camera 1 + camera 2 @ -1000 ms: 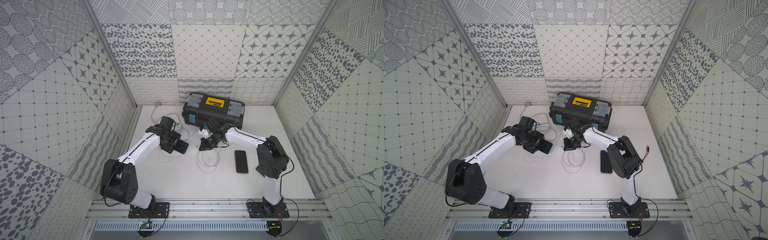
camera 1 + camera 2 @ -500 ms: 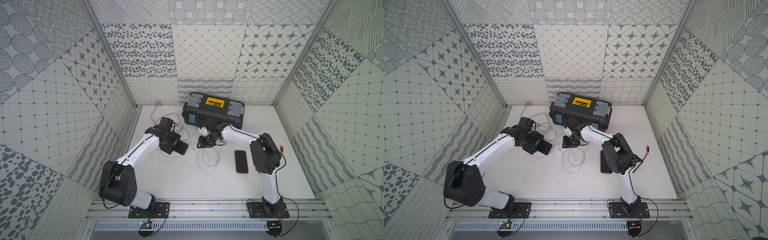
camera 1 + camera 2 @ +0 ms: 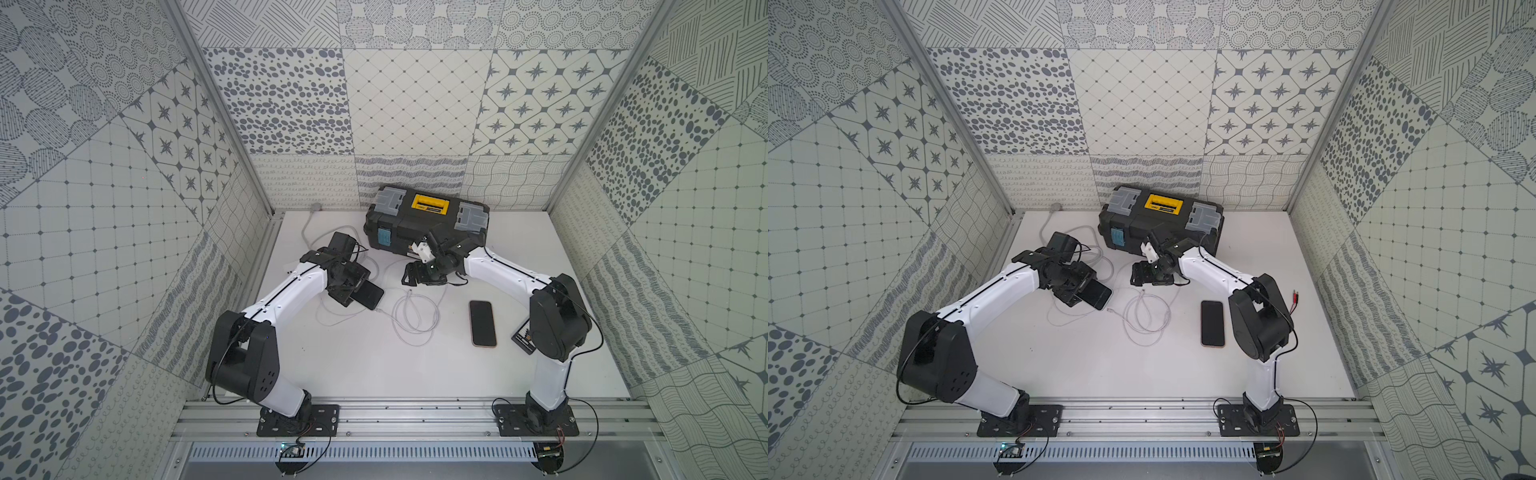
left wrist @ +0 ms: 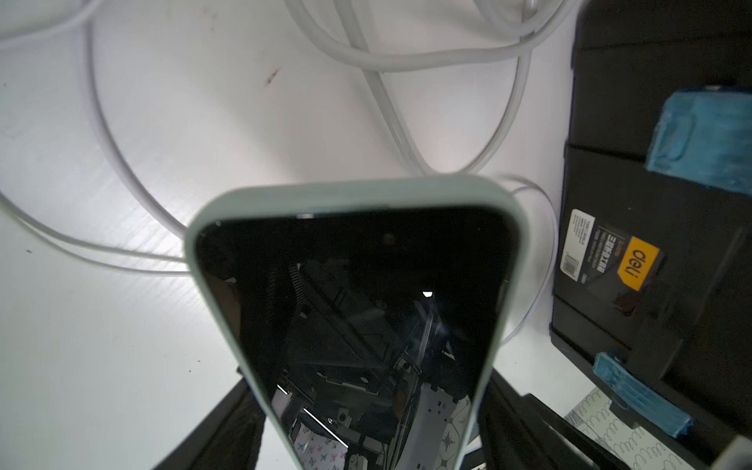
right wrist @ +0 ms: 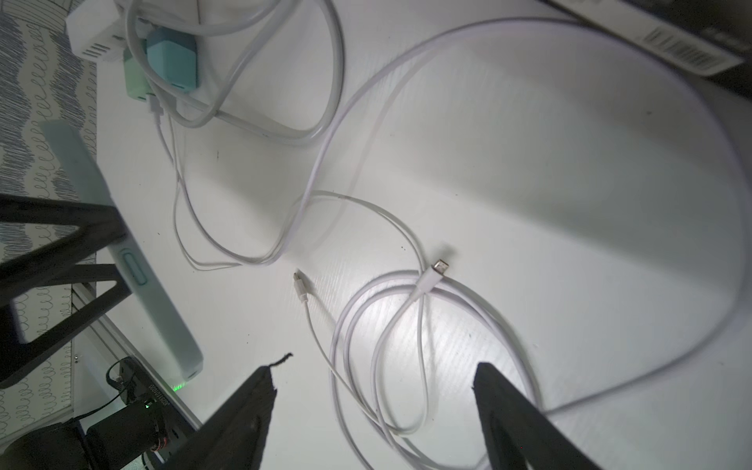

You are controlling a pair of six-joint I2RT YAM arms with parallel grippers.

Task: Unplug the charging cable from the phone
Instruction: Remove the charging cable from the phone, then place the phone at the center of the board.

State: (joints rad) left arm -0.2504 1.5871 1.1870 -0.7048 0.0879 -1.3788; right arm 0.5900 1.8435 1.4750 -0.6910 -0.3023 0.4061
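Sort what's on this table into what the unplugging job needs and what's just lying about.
Job: cased phone gripped in left claw; white charging cable, its plug lying loose; right claw, open above the cable.
Lying about: black toolbox; second phone, lying flat.

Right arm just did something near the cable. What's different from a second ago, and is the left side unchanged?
The right gripper has opened, jaws now wide and empty above the coiled cable, whose plug lies loose on the table, apart from the phone. Unchanged: the left gripper still clamps the phone; the spare phone and toolbox sit where they were.
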